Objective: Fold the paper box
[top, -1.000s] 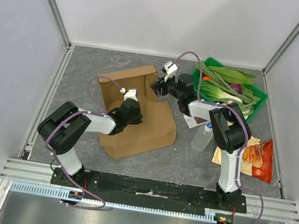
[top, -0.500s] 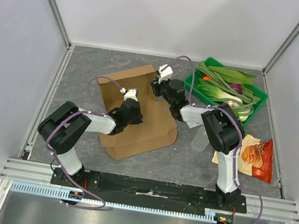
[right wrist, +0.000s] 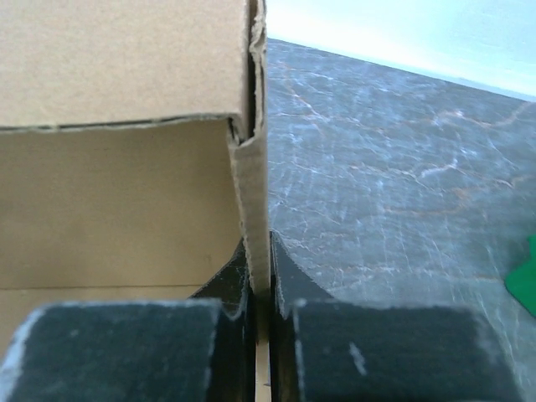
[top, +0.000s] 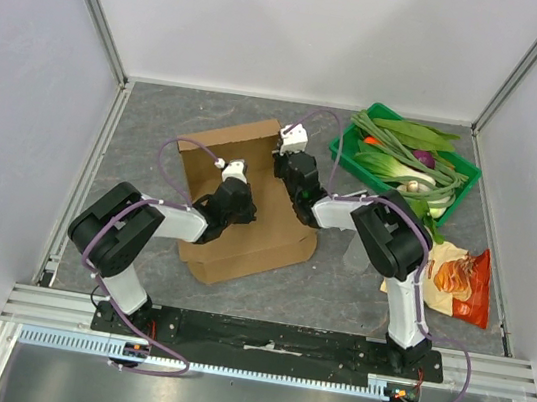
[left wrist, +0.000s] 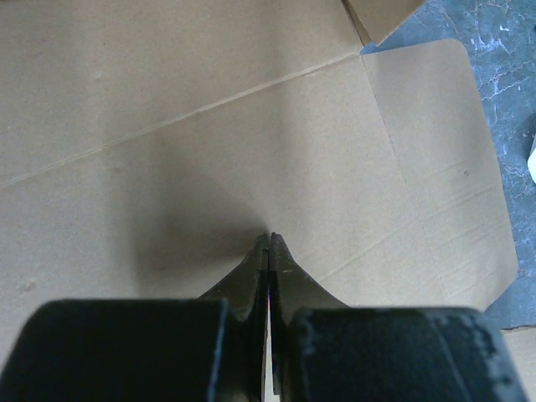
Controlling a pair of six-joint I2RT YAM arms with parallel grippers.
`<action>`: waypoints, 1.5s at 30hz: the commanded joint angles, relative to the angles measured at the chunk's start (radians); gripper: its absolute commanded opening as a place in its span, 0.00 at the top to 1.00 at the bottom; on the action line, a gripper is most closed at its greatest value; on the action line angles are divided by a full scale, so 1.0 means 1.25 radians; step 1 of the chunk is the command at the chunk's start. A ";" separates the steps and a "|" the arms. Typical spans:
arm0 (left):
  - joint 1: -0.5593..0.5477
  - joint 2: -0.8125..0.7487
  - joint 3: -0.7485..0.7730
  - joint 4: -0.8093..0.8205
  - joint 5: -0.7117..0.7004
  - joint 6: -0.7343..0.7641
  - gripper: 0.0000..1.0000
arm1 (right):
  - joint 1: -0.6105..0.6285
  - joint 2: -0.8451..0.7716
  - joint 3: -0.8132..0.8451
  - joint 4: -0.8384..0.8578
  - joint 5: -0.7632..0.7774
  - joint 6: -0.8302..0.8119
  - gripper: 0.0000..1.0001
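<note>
Desk: Box first. Where does it lie?

Photographer: Plain brown corrugated cardboard paper box (top: 255, 224), part-folded, sits at the middle of the grey stone-patterned tabletop (top: 157, 134), between the two arms. Its wide panels and a round-cornered flap lie flat. The far wall stands upright, with a short side wall turned up at its right end.

Desk: And the tools?

Photographer: The right tool (right wrist: 260, 251) is clamped on the box. Its black fingers (right wrist: 228, 278) pinch the raw edge of the upright cardboard at that corner, one on each face, with no gap showing in the right wrist view. The left tool (left wrist: 268, 241) has its jaws pressed together with nothing between them. Its tips are down on a flat panel of the box, close to a crease line.

Desk: What sits around it?

Photographer: To the right, at the far side of the tabletop, is a green plastic tray (top: 461, 161) heaped with leafy greens and long green stalks, apart from the box. Nearer the arms' bases, also on the right, a crinkly tan-and-orange snack bag (top: 464, 281) lies flat beside the right arm. White panels wall the tabletop on three sides.
</note>
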 commanded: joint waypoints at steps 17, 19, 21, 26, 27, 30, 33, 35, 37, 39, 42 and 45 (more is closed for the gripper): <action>-0.001 -0.008 -0.051 -0.038 0.053 0.002 0.98 | 0.131 -0.012 -0.009 -0.005 0.408 0.042 0.97; -0.001 -0.055 -0.067 -0.023 0.101 0.023 0.97 | 0.117 -0.033 -0.039 0.005 0.341 0.046 0.98; -0.001 -0.154 -0.118 0.034 0.130 0.043 0.90 | 0.095 -0.040 -0.060 0.025 0.293 0.041 1.00; -0.001 -0.410 -0.199 -0.010 0.072 0.044 0.54 | 0.060 -0.075 -0.103 0.025 0.262 0.040 1.00; 0.001 -0.455 -0.217 -0.059 0.043 0.040 0.52 | 0.055 -0.084 -0.119 0.022 0.259 0.052 1.00; 0.001 -0.588 -0.257 -0.117 -0.099 0.008 0.51 | 0.035 -0.113 -0.152 0.032 0.217 0.053 1.00; 0.000 -0.668 -0.276 -0.198 -0.255 -0.049 0.55 | 0.020 -0.124 -0.160 0.016 0.181 0.056 1.00; 0.001 -0.674 -0.278 -0.222 -0.347 -0.046 0.49 | 0.009 -0.132 -0.162 0.005 0.178 0.071 1.00; 0.007 -0.630 -0.245 -0.239 -0.399 -0.025 0.41 | -0.005 -0.138 -0.171 0.001 0.135 0.099 1.00; 0.022 -0.552 -0.191 -0.246 -0.399 0.025 0.40 | -0.020 -0.141 -0.178 0.008 0.112 0.104 1.00; 0.044 -0.466 -0.163 -0.174 -0.363 0.123 0.39 | -0.031 -0.140 -0.177 0.006 0.074 0.099 1.00; 0.073 -0.426 -0.165 -0.055 -0.300 0.220 0.40 | -0.045 -0.140 -0.178 0.006 0.043 0.090 1.00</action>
